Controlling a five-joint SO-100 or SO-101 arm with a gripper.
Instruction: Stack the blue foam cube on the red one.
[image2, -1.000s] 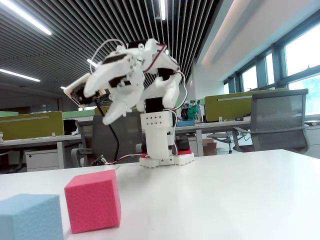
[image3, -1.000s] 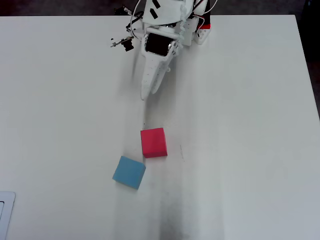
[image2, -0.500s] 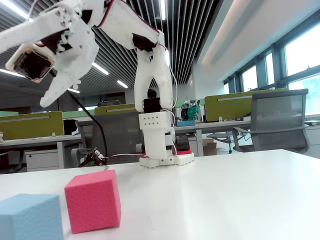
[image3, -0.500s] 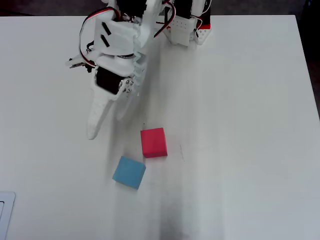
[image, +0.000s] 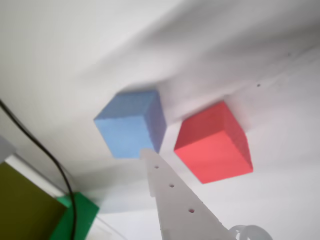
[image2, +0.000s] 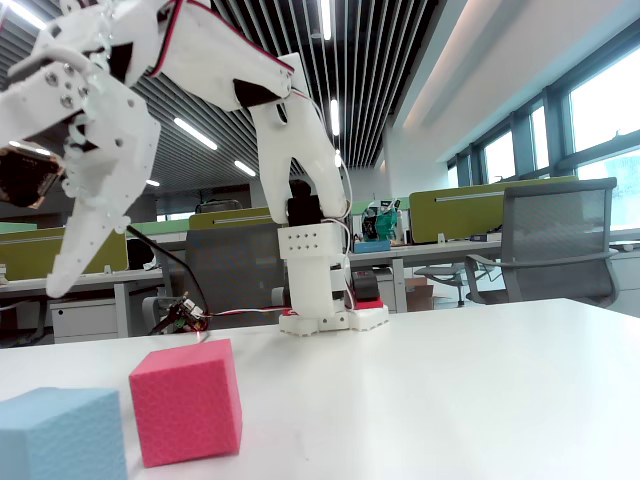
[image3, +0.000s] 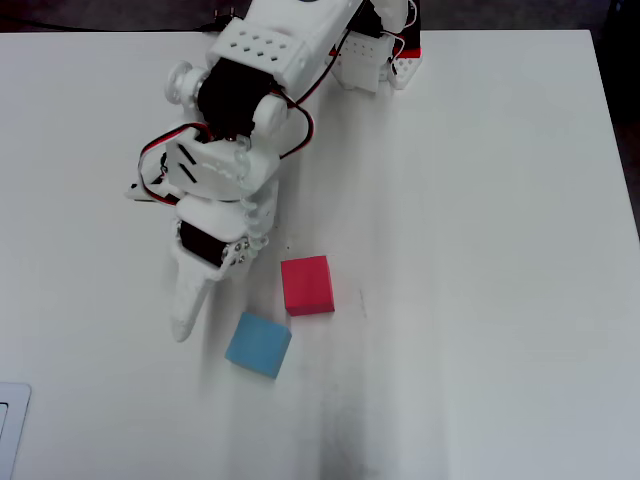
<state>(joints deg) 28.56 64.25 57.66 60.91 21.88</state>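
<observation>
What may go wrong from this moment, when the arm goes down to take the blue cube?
1. The blue foam cube sits close beside the red one, nearly corner to corner, so a finger coming down between them may push the red cube away.
2. The gripper hangs to the left of the blue cube in the overhead view, not above it; descending now may only clip its edge.

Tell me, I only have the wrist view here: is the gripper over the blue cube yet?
Observer: No. In the overhead view the gripper sits left of the blue foam cube, not over it.
Operator: How high is it?
Observer: In the fixed view the gripper hangs well above the tops of both cubes.
Operator: Is anything on the red one?
Observer: No. The overhead view shows the red one with its top bare.
</observation>
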